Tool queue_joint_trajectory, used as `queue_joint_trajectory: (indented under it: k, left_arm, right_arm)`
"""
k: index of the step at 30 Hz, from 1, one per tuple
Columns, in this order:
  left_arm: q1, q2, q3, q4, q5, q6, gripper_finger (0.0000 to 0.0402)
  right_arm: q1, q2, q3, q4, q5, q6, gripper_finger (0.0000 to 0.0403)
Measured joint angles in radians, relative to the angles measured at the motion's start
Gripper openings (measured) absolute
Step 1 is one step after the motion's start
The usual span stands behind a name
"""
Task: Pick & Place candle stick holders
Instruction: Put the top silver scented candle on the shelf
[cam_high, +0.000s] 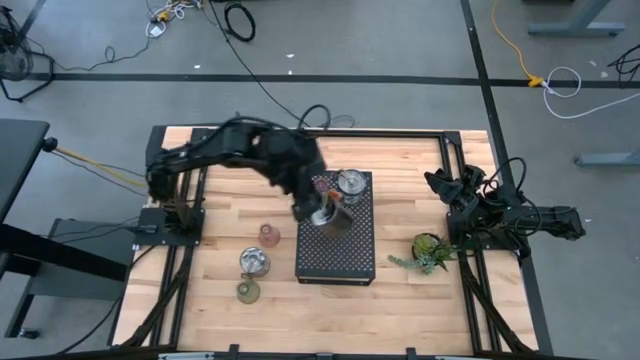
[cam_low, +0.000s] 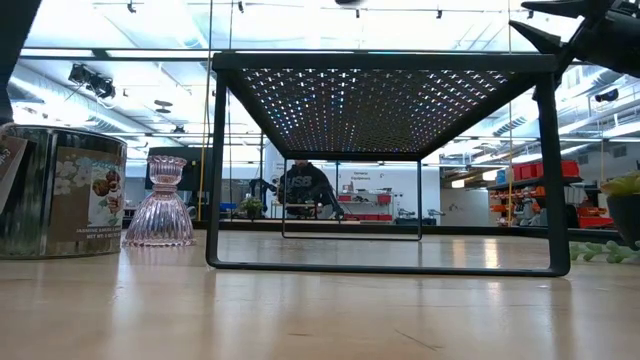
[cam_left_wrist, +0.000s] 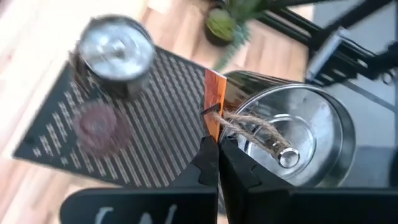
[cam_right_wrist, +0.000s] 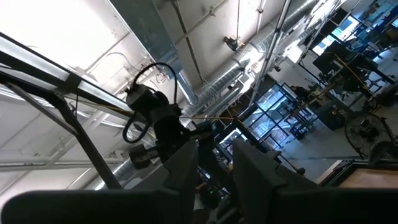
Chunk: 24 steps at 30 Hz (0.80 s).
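holding a silver cup (cam_high: 330, 215) by its rim above the rack (cam_high: 337, 262), the left gripper (cam_left_wrist: 217, 163) has its jaws pinched; right gripper (cam_right_wrist: 214, 163) parked at surface edge, jaws slightly apart.

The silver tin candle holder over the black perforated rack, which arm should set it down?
The left. Its claw is shut on the silver tin candle holder directly above the black perforated rack. The right claw is parked just inside the table's right edge, pointing at the ceiling.
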Motion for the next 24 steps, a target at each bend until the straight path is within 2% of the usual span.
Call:
queue_joint_trajectory:
  k: [15, 24]
  left_arm:
    - [0.047, 0.192, 0.001, 0.059, -0.011, 0.075, 0.0000]
    - [0.049, 0.246, 0.000, 0.093, -0.035, 0.098, 0.0000]
  right_arm:
    - [0.000, 0.000, 0.000, -0.008, 0.000, -0.006, 0.0100]
    - [0.000, 0.001, 0.000, -0.021, 0.002, -0.021, 0.0100]
